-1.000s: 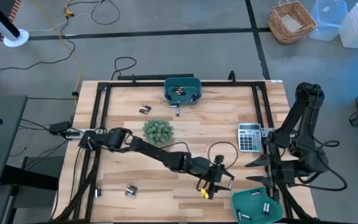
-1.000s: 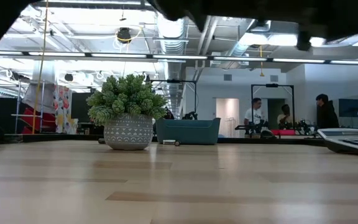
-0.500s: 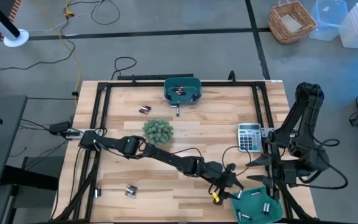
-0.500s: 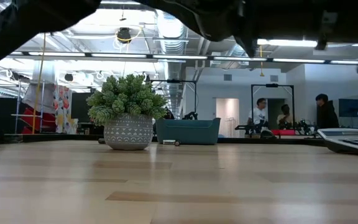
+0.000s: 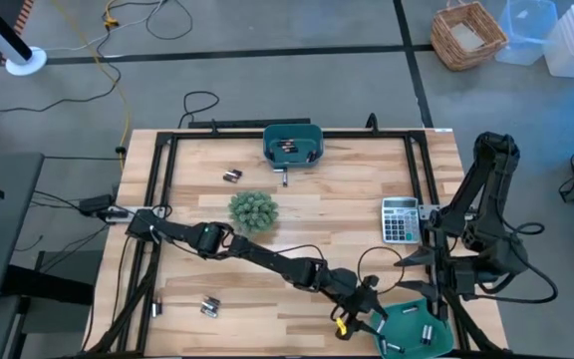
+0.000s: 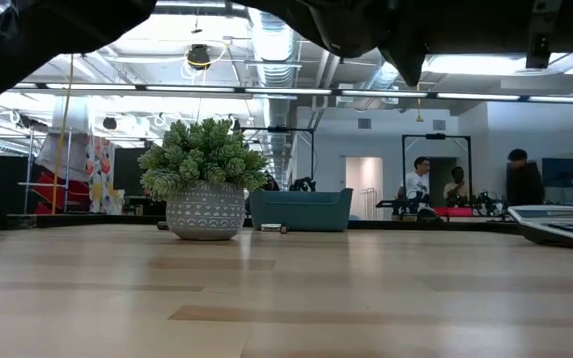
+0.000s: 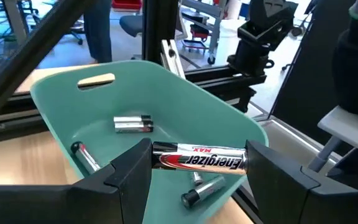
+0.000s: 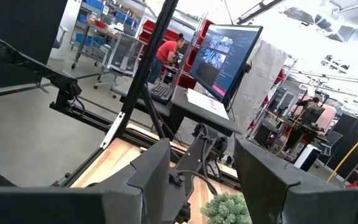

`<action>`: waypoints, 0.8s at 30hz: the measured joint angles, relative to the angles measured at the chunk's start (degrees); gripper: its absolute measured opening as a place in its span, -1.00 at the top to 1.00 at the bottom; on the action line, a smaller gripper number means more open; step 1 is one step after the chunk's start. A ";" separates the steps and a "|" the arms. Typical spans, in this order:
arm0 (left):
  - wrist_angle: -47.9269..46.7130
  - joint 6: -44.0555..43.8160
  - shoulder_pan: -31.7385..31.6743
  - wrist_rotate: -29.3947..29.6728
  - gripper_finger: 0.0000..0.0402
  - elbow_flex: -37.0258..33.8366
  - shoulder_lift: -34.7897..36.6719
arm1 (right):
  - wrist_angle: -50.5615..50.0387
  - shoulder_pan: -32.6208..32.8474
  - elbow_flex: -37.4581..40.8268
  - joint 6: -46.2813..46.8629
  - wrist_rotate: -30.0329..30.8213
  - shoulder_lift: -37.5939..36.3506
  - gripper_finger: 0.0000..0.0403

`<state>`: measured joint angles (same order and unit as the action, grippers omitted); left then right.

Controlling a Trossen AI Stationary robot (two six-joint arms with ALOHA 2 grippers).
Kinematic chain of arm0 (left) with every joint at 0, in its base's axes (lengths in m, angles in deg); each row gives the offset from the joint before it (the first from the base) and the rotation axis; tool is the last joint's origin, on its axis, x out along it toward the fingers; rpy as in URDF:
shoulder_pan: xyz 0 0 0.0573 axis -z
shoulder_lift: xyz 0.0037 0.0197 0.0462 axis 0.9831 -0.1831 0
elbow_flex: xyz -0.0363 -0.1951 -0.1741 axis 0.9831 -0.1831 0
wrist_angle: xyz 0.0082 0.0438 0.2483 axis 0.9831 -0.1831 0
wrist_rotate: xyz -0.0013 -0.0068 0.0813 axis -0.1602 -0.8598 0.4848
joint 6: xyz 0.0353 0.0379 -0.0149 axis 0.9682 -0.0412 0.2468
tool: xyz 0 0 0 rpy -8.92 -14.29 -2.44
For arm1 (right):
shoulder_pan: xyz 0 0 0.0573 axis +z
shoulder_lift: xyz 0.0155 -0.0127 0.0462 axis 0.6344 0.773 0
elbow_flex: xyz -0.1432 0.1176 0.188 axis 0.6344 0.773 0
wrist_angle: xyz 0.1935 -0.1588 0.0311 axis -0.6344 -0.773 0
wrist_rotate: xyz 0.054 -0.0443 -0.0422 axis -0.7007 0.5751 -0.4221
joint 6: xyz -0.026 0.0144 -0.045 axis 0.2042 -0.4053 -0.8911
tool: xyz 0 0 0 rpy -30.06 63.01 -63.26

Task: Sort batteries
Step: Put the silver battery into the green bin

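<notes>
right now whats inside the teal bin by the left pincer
In the near bin, at least five loose batteries lie on the floor. The left pincer holds another battery over it, and that battery and the fingers hide part of the floor.

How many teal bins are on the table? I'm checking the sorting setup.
2: one teal bin at the table's far edge, centre, and another at the near right corner, where the left gripper holds a battery over it.
</notes>
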<state>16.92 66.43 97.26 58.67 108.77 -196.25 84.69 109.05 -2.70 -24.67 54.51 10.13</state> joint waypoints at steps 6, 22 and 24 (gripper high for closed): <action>-0.02 -0.27 0.54 6.31 -0.10 0.00 0.00 | 0.00 0.00 0.00 0.03 -0.02 0.00 0.04; -0.21 -0.38 0.67 6.04 -0.22 0.00 -0.45 | -0.11 0.00 0.00 0.12 -0.04 0.00 0.04; 0.43 -0.45 0.69 5.58 -0.26 0.00 -0.74 | -0.11 0.00 0.00 0.16 -0.06 -0.02 0.04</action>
<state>17.36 65.98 97.95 64.25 108.77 -196.99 84.58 109.05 -2.70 -24.51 54.46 10.10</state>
